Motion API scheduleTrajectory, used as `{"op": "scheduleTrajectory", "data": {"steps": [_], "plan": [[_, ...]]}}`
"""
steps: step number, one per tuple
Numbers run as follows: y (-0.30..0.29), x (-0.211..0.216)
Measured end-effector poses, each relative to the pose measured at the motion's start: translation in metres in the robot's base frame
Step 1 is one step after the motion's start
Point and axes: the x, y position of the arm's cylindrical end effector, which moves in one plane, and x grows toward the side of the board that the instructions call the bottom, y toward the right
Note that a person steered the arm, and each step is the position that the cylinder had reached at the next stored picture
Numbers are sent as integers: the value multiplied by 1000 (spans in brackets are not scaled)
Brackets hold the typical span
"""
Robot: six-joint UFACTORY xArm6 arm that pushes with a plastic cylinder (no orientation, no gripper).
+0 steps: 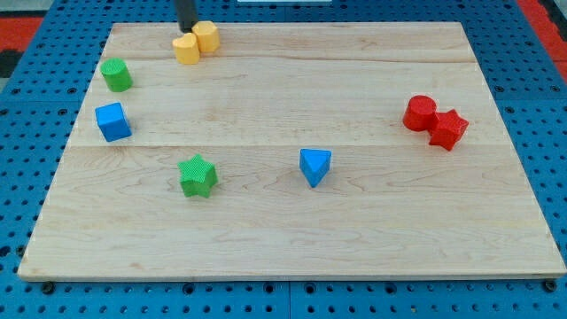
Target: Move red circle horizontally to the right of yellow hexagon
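The red circle [420, 113] lies at the view's right, touching a red star [448, 129] just below and right of it. The yellow hexagon [206, 36] sits near the view's top left, touching a second yellow block [187, 49] of unclear shape at its lower left. My tip [188, 31] comes down from the view's top edge and ends right at these two yellow blocks, between them and just above the lower one. It is far to the left of the red circle.
A green circle [116, 75] and a blue cube [113, 121] sit at the view's left. A green star [198, 175] and a blue triangle [314, 166] lie lower in the middle. The wooden board [292, 239] rests on a blue perforated table.
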Motion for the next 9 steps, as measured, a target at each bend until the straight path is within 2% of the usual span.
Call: {"op": "scheduleTrajectory", "data": {"steps": [2, 3, 4, 5, 6, 7, 9], "plan": [[103, 12], [127, -12], [256, 18], [342, 91], [360, 148], [397, 187], [370, 214]]}}
